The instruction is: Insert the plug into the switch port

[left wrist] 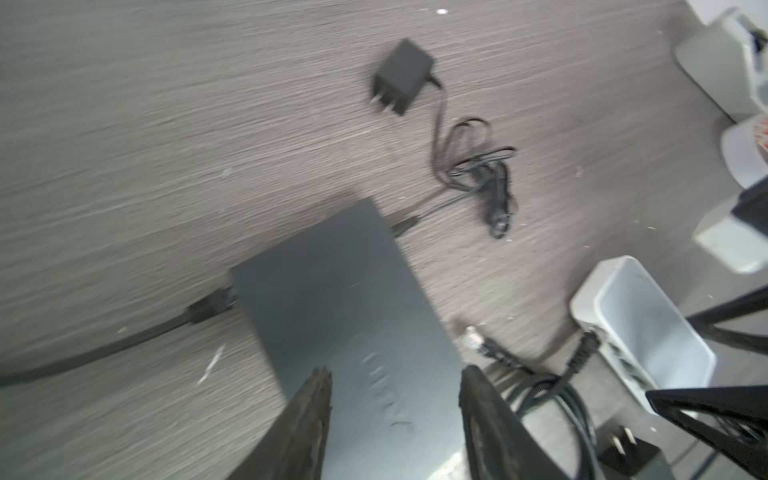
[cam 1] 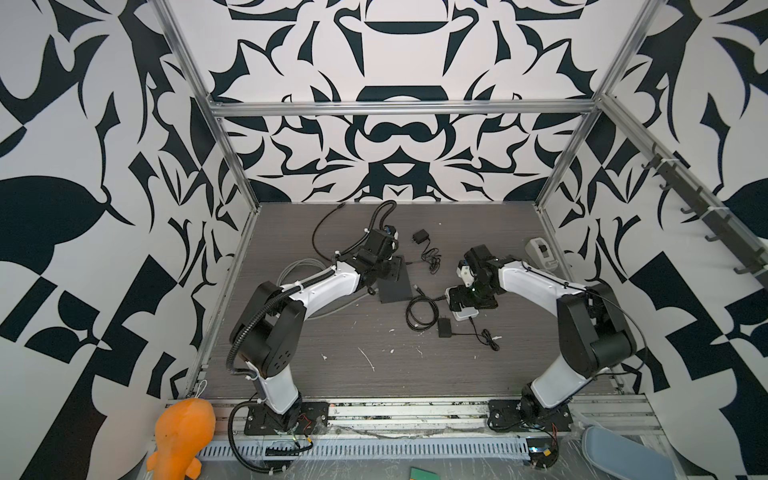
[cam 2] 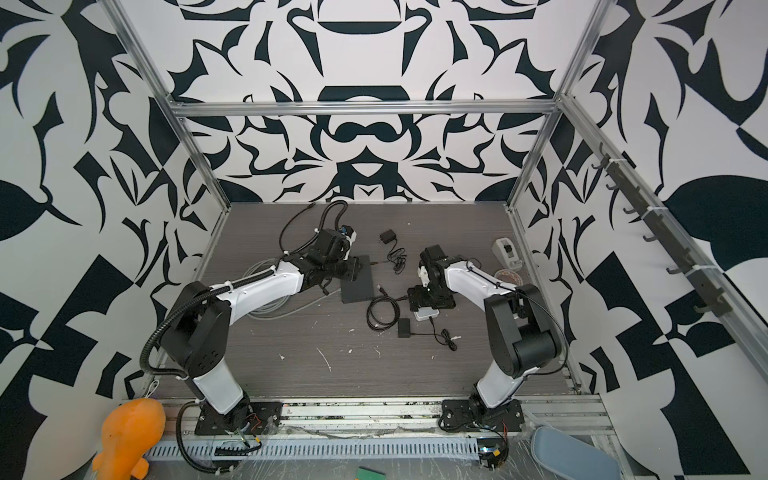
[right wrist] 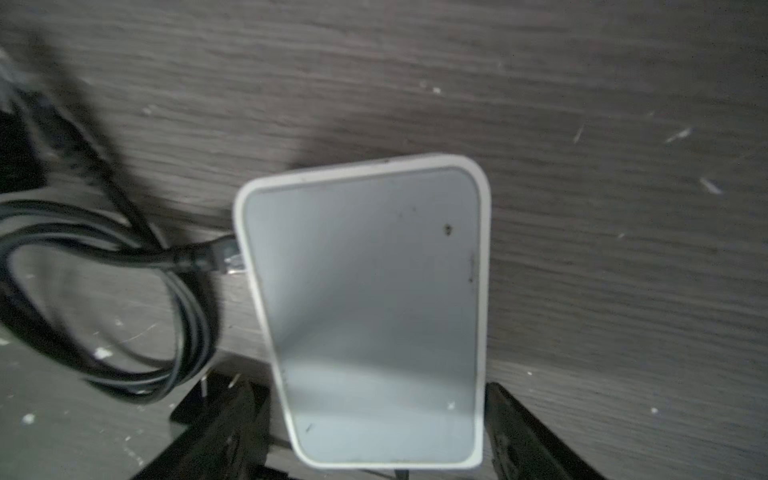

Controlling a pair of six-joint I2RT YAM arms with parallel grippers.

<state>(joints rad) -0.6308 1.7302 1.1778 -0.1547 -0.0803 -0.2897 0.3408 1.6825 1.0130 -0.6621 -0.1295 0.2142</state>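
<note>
The switch [cam 1: 395, 286] [cam 2: 359, 282] [left wrist: 332, 291] is a flat matte-black box lying on the table. Its port openings do not show. A black cable plug [left wrist: 212, 303] sits against one of its edges, and a thin-lead plug [left wrist: 405, 226] against another. A loose clear-tipped plug [left wrist: 471, 336] [cam 1: 417, 286] lies on the table beside the box. My left gripper [left wrist: 395, 374] hangs open just above the box, holding nothing. My right gripper [right wrist: 372, 386] is open, with its fingers on either side of a white rounded box [right wrist: 365, 270] [cam 1: 463, 311] that has a cable plug [right wrist: 228, 257] in its side.
A coiled black cable [cam 1: 422, 311] lies between the two boxes. Two black wall adapters [cam 1: 420, 237] [cam 1: 444, 327] lie nearby with thin leads. A grey device [cam 1: 540, 251] stands at the back right. A grey cable bundle [cam 1: 291, 270] lies under the left arm.
</note>
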